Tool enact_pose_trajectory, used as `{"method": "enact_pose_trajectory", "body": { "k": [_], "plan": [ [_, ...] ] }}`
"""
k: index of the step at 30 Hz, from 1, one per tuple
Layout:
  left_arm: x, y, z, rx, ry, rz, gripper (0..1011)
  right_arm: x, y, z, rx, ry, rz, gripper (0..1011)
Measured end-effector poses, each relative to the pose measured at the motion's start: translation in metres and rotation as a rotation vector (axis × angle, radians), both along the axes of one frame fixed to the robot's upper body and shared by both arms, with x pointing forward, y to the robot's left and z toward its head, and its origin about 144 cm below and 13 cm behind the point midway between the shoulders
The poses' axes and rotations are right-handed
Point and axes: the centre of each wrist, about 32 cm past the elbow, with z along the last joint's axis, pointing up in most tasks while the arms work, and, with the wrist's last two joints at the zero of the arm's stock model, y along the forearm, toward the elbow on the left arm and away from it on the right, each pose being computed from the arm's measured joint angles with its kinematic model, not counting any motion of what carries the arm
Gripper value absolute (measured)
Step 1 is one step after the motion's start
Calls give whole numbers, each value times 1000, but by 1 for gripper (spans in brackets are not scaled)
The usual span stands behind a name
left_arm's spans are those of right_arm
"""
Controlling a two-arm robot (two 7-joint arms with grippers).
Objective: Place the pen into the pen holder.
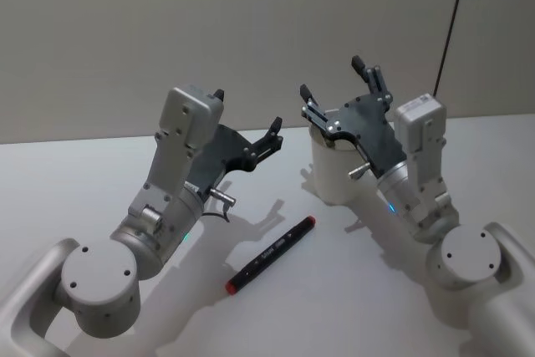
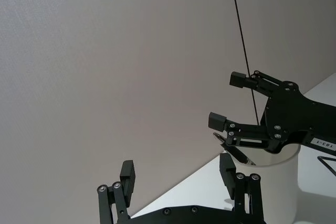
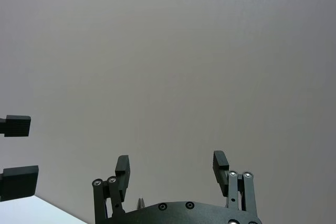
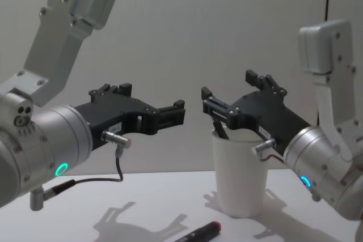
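There is a black marker with red ends. It lies flat on the white table between the two arms, and its red tip also shows in the chest view (image 4: 211,227). The pen holder (image 1: 334,175), a white paper cup (image 4: 241,179), stands upright behind it to the right. A dark pen (image 2: 236,153) leans inside the cup. My right gripper (image 1: 332,78) hovers open above the cup's rim, holding nothing. My left gripper (image 1: 247,110) hangs open in the air left of the cup, above the table, also holding nothing.
A plain grey wall closes off the table at the back. A thin black cable (image 1: 451,22) runs down the wall at the right. The bulky arm bases (image 1: 96,282) sit at the near left and near right of the table.
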Motion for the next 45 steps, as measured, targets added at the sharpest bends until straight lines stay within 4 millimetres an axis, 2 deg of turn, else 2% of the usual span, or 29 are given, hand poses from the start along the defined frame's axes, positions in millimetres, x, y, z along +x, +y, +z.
{"method": "enact_pose_trajectory", "body": {
  "k": [3,10,25,29,38,45],
  "plan": [
    [0,0,0,0,0,0,1001,-1,-2,3,13,2,-7,1001],
    [0,0,0,0,0,0,1001,-5,-10,11,45,5,-31,1001],
    [0,0,0,0,0,0,1001,-30,-41,29,100,24,-109,1001],
    [0,0,0,0,0,0,1001,-39,-48,31,107,39,-129,1001],
    [0,0,0,0,0,0,1001,-42,-50,31,108,56,-133,1001],
    [0,0,0,0,0,0,1001,-56,-60,34,108,119,-150,1001]
  ]
}}
